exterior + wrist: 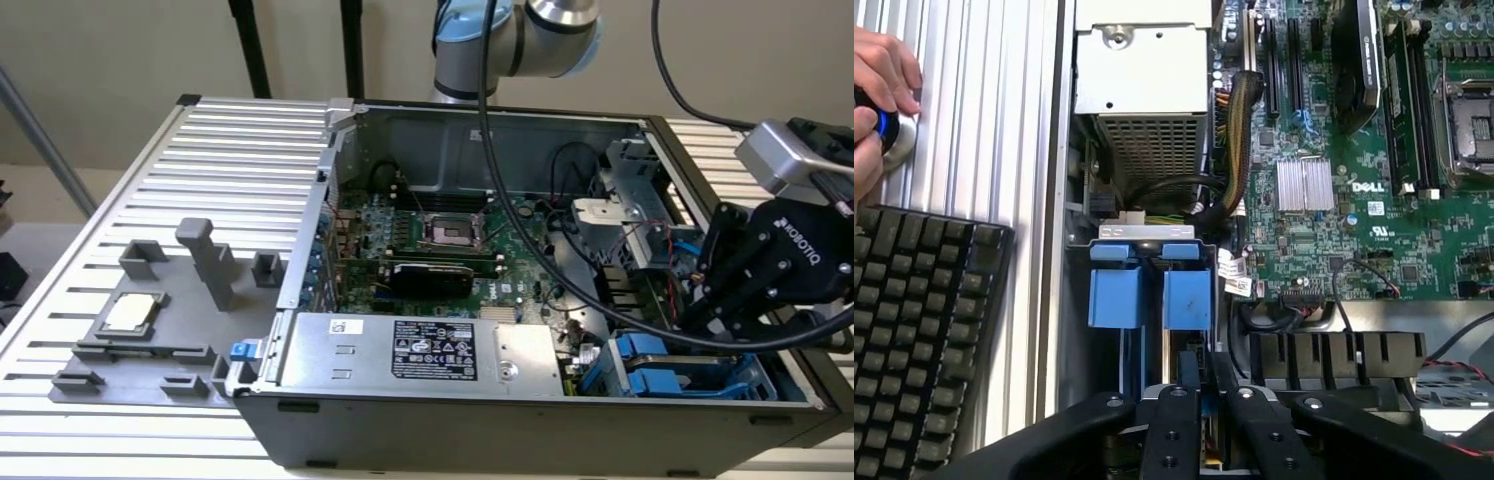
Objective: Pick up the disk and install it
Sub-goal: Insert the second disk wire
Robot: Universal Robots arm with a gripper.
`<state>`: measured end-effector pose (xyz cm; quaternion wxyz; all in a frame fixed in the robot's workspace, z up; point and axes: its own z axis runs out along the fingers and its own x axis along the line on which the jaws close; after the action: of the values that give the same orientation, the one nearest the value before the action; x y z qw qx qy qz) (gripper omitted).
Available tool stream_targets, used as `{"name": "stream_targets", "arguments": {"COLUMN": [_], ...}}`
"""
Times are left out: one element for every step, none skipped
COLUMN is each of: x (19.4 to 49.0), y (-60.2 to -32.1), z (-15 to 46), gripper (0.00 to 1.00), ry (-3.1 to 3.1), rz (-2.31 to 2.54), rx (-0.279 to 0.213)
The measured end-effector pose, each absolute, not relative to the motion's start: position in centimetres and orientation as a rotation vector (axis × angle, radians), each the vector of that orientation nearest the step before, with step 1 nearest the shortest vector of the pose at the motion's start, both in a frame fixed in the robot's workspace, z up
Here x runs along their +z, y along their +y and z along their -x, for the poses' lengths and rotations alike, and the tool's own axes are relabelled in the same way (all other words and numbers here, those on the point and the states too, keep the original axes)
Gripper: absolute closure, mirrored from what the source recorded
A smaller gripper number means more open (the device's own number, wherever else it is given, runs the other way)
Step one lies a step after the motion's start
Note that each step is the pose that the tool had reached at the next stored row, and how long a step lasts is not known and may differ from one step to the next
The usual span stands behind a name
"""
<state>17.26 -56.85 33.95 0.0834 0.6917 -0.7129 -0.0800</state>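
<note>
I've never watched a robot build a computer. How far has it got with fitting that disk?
Well along, it seems. The gripper is down inside the open computer case, over the drive bay with its blue carriers. Its fingers are nearly closed on something thin there, probably the disk, mostly hidden. Whether the disk is fully seated can't be seen, and the gripper hasn't let go.
</note>
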Motion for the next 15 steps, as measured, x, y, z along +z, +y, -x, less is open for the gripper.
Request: {"name": "stream_targets", "arguments": {"x": [33.93,33.92,33.90,33.87,33.85,33.83,33.82,33.80,33.77,33.75,33.73,33.70,33.67,33.65,33.63], "y": [-56.86,-56.87,-56.88,-56.91,-56.95,-56.99,-57.03,-57.07,-57.11,-57.15,-57.18,-57.21,-57.23,-57.24,-57.26], "z": [-17.26,-17.26,-17.26,-17.26,-17.26,-17.26,-17.26,-17.26,-17.26,-17.26,-17.26,-17.26,-17.26,-17.26,-17.26], "gripper": [0.83,0.83,0.83,0.83,0.83,0.83,0.83,0.83,0.83,0.83,0.83,0.83,0.83,0.83,0.83], "ry": [-2.128,-2.128,-2.127,-2.126,-2.125,-2.124,-2.124,-2.123,-2.122,-2.121,-2.120,-2.120,-2.119,-2.118,-2.117], "rz": [-2.067,-2.069,-2.071,-2.072,-2.074,-2.075,-2.077,-2.078,-2.080,-2.081,-2.082,-2.084,-2.085,-2.086,-2.086], "rx": [-0.242,-0.243,-0.245,-0.246,-0.247,-0.248,-0.249,-0.250,-0.251,-0.251,-0.252,-0.253,-0.253,-0.253,-0.254]}}
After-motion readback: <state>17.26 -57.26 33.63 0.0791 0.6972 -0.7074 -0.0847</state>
